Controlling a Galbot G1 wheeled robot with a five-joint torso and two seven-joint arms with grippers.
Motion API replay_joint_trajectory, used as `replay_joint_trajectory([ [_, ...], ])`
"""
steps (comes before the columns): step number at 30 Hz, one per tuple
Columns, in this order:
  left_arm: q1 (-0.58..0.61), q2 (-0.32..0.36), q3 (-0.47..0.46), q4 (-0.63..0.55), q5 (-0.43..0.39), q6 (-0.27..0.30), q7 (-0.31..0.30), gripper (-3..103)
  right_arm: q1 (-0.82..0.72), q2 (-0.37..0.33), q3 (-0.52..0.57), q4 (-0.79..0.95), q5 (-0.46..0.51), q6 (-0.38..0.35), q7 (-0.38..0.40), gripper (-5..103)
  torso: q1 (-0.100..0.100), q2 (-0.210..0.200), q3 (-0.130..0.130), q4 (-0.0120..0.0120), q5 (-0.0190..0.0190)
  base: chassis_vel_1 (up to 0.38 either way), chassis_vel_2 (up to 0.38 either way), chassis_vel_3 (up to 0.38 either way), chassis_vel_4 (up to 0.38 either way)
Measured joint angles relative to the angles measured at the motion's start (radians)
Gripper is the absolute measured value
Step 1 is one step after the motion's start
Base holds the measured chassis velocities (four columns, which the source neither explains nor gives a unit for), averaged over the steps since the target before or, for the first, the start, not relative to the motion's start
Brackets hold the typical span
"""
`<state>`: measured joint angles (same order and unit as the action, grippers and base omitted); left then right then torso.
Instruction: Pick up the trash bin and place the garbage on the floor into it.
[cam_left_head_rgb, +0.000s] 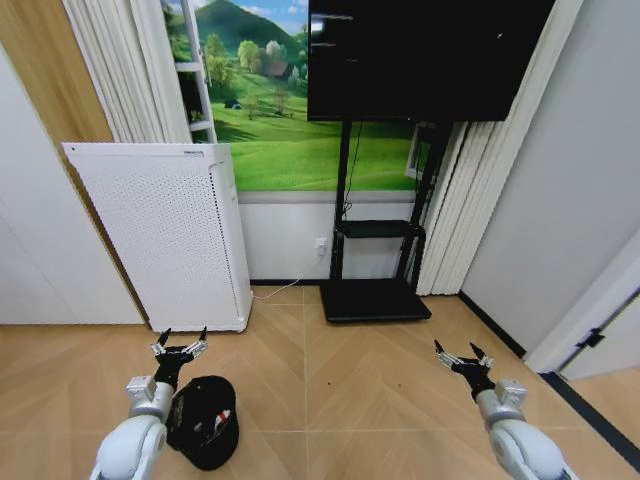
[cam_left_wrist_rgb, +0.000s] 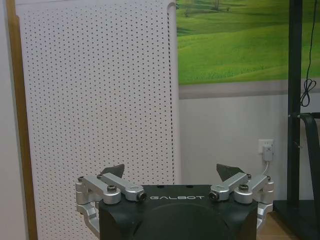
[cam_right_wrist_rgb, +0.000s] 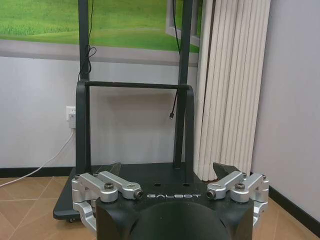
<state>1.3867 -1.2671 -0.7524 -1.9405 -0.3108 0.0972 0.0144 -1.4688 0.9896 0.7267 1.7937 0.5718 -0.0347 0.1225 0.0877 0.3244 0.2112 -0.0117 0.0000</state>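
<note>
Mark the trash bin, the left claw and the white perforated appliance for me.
trash bin (cam_left_head_rgb: 205, 425): head view, on its black bag liner beside the left arm.
left claw (cam_left_head_rgb: 180, 342): head view, midway between its open fingertips.
white perforated appliance (cam_left_head_rgb: 160, 230): head view, middle of its front panel.

Your left hand (cam_left_head_rgb: 180, 343) is wide open, just above the black trash bin (cam_left_head_rgb: 204, 422). Your right hand (cam_left_head_rgb: 459, 351) is open too.
</note>
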Motion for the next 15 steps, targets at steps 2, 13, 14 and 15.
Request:
replay_joint_trajectory([
  [2,0.000,0.000,0.000,0.000,0.000,0.000,0.000,100,0.000,0.000,0.000,0.000,0.000,0.000,0.000,100,0.003,0.007,0.004,0.0000,0.0000,0.000,0.000,0.000,0.000],
  [13,0.000,0.000,0.000,0.000,0.000,0.000,0.000,100,0.000,0.000,0.000,0.000,0.000,0.000,0.000,100,0.018,0.052,0.034,0.0000,0.0000,0.000,0.000,0.000,0.000],
  [14,0.000,0.000,0.000,0.000,0.000,0.000,0.000,100,0.000,0.000,0.000,0.000,0.000,0.000,0.000,100,0.020,0.057,0.038,0.0000,0.0000,0.000,0.000,0.000,0.000],
  [15,0.000,0.000,0.000,0.000,0.000,0.000,0.000,100,0.000,0.000,0.000,0.000,0.000,0.000,0.000,100,0.022,0.063,0.041,0.0000,0.0000,0.000,0.000,0.000,0.000],
])
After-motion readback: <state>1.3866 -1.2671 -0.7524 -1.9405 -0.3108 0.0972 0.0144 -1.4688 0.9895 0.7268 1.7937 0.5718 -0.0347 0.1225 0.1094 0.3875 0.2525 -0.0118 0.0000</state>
